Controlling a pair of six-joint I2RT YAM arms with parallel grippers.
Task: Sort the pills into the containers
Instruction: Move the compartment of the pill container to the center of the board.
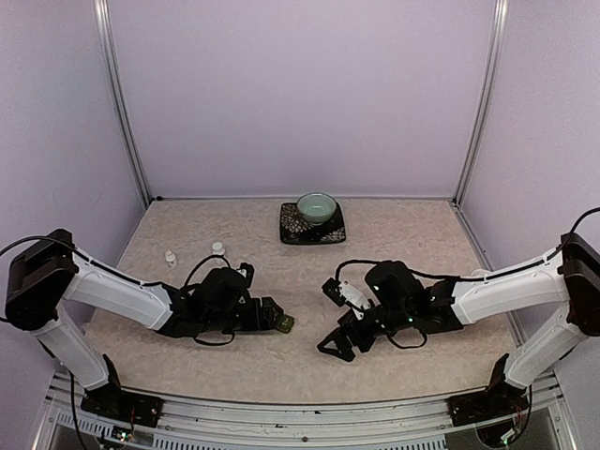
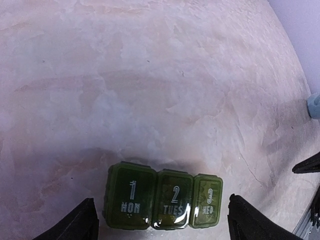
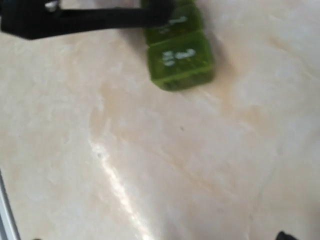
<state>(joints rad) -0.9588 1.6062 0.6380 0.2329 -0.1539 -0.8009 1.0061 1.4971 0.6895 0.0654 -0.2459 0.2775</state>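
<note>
Strip [image 2: 162, 202]: dark green, three joined compartments marked 1 MON, 2 TUES, 3 WED, lids shut. It lies flat on the desk [image 1: 422, 244], just toward 6 o'clock from the desk's middle in the top view.
Left tool [image 1: 272, 316]: released, at 9 o'clock of the strip. A finger [image 2: 82, 225] stands beside each end of the strip, with a narrow gap at each and no contact.
Right tool [image 1: 331, 317]: released, jaws spread wide, at 3 o'clock of the strip and apart from it, grasping nothing.
Bowl [image 1: 317, 206]: teal, upright on a dark patterned plate [image 1: 292, 230], at 12 o'clock by the back wall.
White pieces [image 1: 171, 258]: two, small, near each other at 10 o'clock; too small to identify.
Right wrist view: strip blurred, at 12 o'clock.
</note>
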